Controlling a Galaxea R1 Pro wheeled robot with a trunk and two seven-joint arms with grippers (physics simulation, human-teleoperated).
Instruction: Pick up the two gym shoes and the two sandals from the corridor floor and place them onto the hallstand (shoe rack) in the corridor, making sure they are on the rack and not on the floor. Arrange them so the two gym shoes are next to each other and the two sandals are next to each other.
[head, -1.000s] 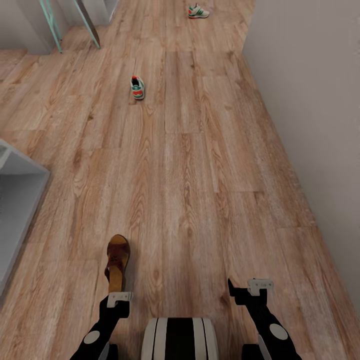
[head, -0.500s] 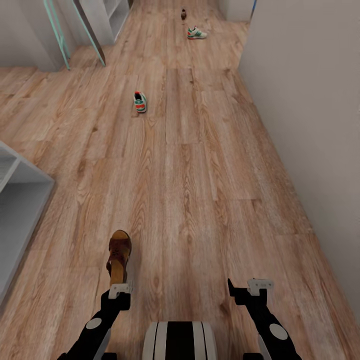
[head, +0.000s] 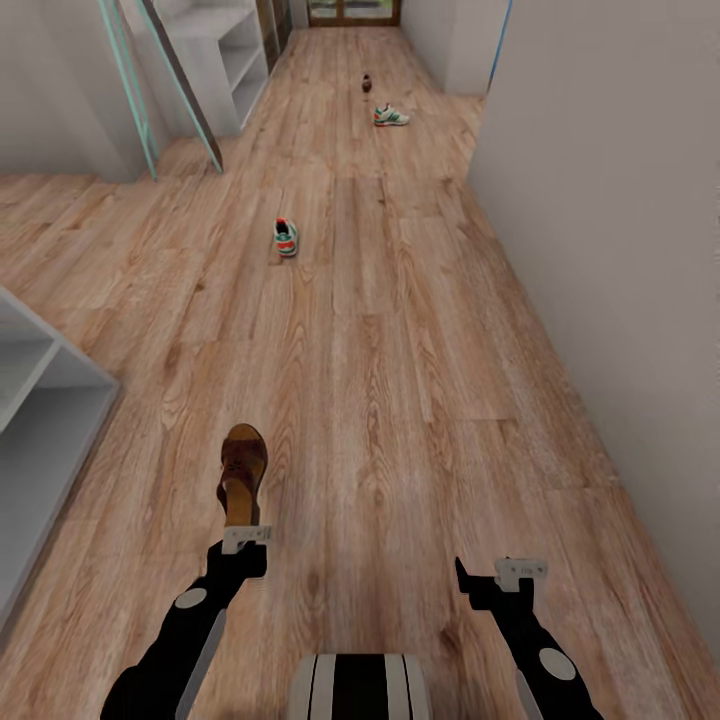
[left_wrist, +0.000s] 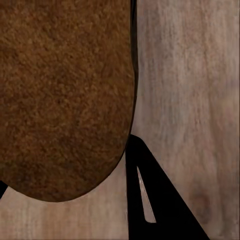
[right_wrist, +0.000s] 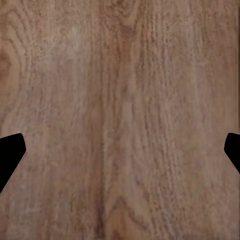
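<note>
- Head view first: our corridor floor (head: 400, 380) is wood plank all the way down, and a pale grey-white shelf unit (head: 40, 400) sits at our left. Can't see any lettering, so we can't confirm it's the hallstand. What shows of its open shelves looks bare.
- One brown sandal (head: 241, 474) is up off the floor, held in our left tool (head: 246, 541). Left wrist view has its sole (left_wrist: 65, 95) huge between the fingers; the tool is clamped on it.
- Handling guess: light, stiffish sole, soft straps. We'd pinch across the heel edges.
- Right tool (head: 500, 572) is spread wide, nothing in it, over bare planks.
- Near gym shoe (head: 286, 238) mid-corridor; far gym shoe (head: 391, 116) well beyond.
- Second sandal (head: 366, 83), tiny, just past that.
</note>
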